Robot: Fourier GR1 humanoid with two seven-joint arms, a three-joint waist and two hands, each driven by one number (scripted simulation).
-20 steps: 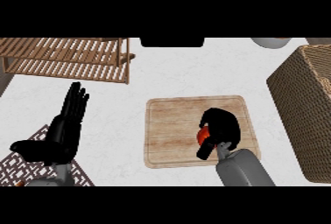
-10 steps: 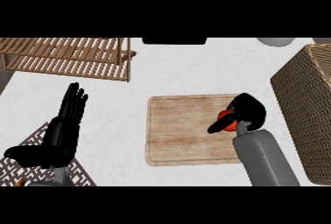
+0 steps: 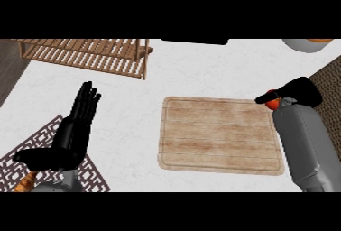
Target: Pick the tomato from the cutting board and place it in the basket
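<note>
The right hand (image 3: 300, 91) has carried the tomato (image 3: 272, 103) off the cutting board (image 3: 216, 135), toward the basket (image 3: 329, 85). Red-orange, it peeks from under curled fingers. The left hand (image 3: 73, 131) rests open.

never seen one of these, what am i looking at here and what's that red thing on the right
You are looking steeply down at a white kitchen counter, as if from a humanoid robot's head. The two grey tubes coming in from the bottom are its forearms, each ending in a black hand.

The right hand is curled round a red tomato, holding it just past the cutting board's top right corner, next to the wicker basket at the right edge. The board itself is bare.

The left hand rests open at the left, fingers straight, above a patterned mat. A wooden slatted rack sits at the top left, and a pale bowl peeks in at the top right.
</note>
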